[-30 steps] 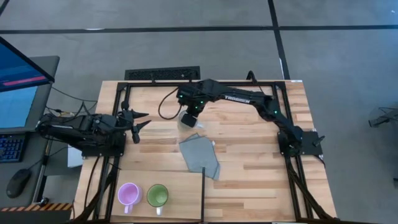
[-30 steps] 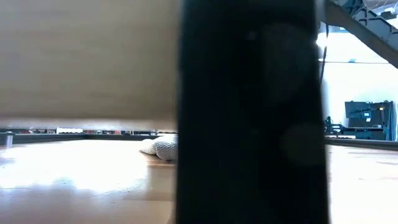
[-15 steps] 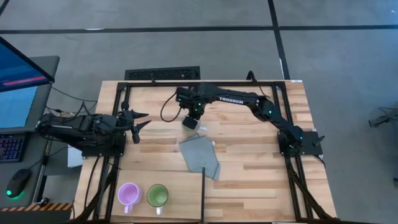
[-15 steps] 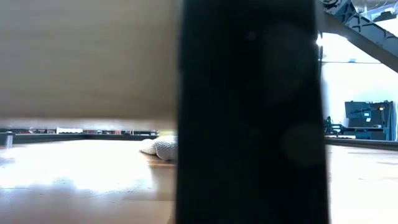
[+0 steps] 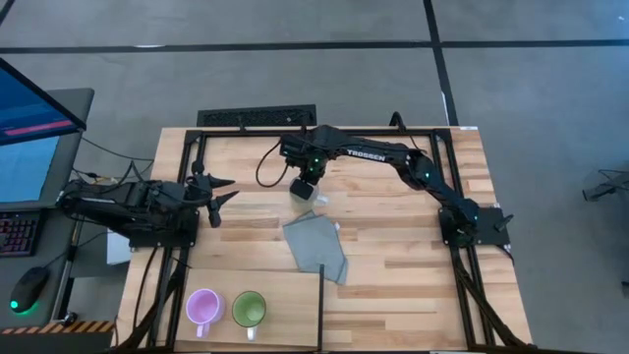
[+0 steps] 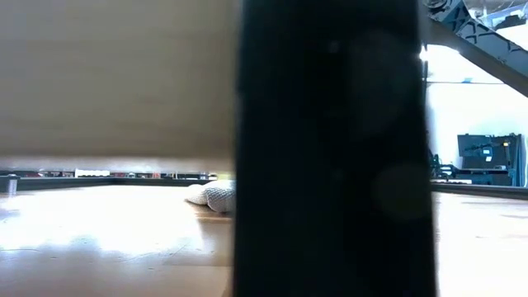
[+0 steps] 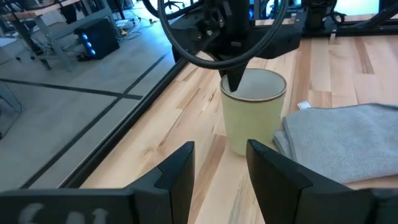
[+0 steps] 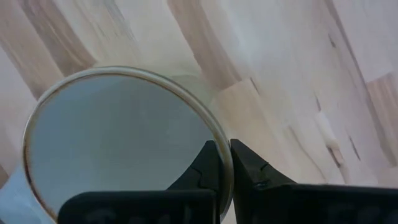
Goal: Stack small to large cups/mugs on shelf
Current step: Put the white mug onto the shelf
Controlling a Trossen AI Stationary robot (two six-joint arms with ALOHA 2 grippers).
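Cream-white glazed ceramic mug (image 5: 303,193), smooth, straight-walled and thin-rimmed, pinched by the wall in the right gripper (image 5: 307,182): one dark finger inside the bowl, the other outside, jaws pressed together on the rim, seen plainly in the right wrist view. Upright, open mouth up, at the far middle of the striped butcher-block tabletop (image 5: 393,246), just beyond a soft grey folded cloth (image 5: 316,247); touching the wood or held just off it, impossible to tell. Well apart toward the near left corner, the pale plain wooden shelf board (image 5: 285,295) edged in thin black rails, already bearing a light purple mug (image 5: 203,306) and a green mug (image 5: 249,310) side by side, both mouths up. Likely next: the right gripper opens and lets go of the mug there at the far middle, by the cloth. Left gripper (image 5: 218,192) idle at the table's left edge, fingers parted and empty, aimed at the cream mug; nearer the shelf, yet not the one holding.
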